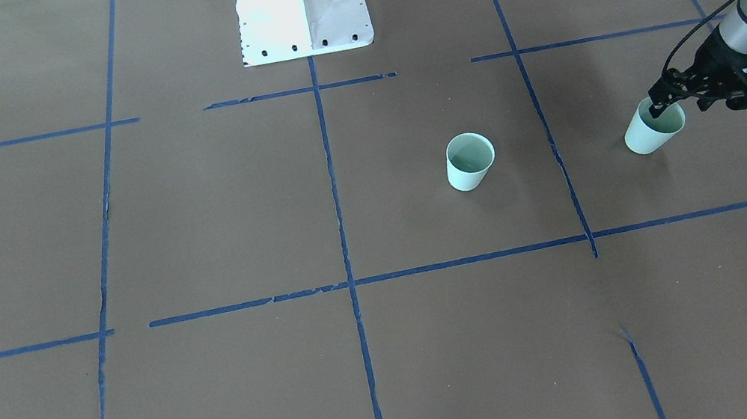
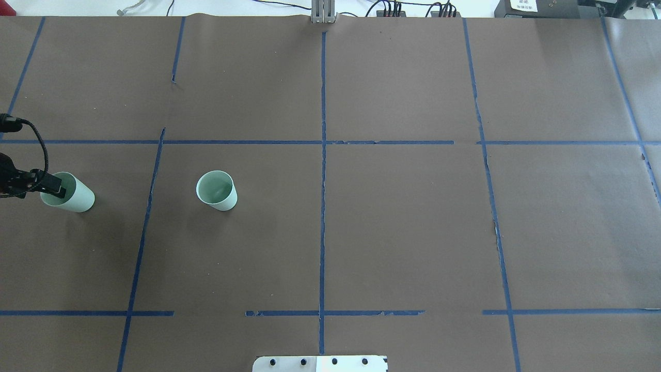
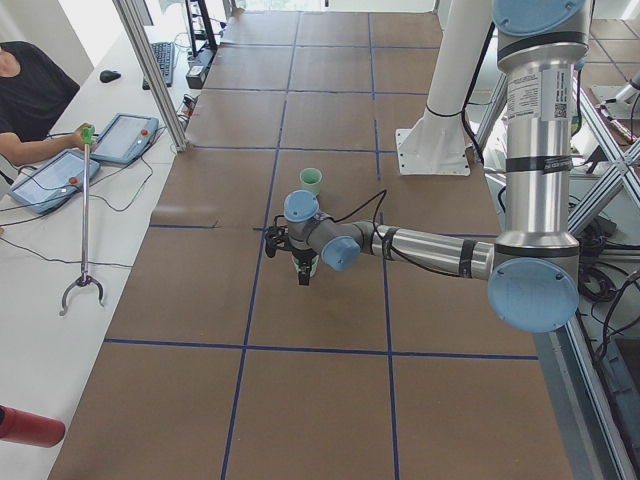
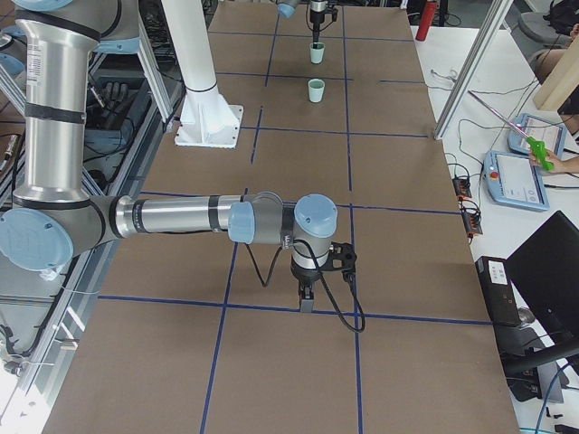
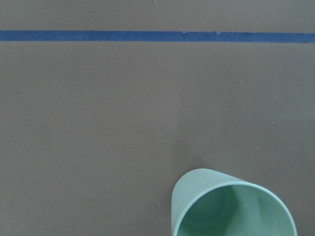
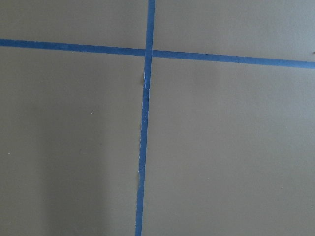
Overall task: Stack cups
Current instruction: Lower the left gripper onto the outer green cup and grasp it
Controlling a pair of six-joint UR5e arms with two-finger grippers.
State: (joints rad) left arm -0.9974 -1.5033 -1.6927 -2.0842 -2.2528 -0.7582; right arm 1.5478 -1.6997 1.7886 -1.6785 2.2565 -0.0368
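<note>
Two pale mint-green cups are on the brown table. One cup (image 1: 469,164) (image 2: 217,190) stands upright and free, left of centre in the overhead view. My left gripper (image 1: 660,108) (image 2: 56,189) is closing on the rim of the other cup (image 1: 650,133) (image 2: 75,196), one finger inside and one outside; this cup leans. It also shows at the bottom of the left wrist view (image 5: 231,209). My right gripper (image 4: 308,297) shows only in the exterior right view, low over a tape line, far from both cups; I cannot tell if it is open.
The white robot base (image 1: 301,5) stands at the table's middle edge. Blue tape lines (image 2: 323,155) grid the brown paper. Operators with tablets (image 3: 125,138) and a grabber stick (image 3: 84,220) are beside the table's far side.
</note>
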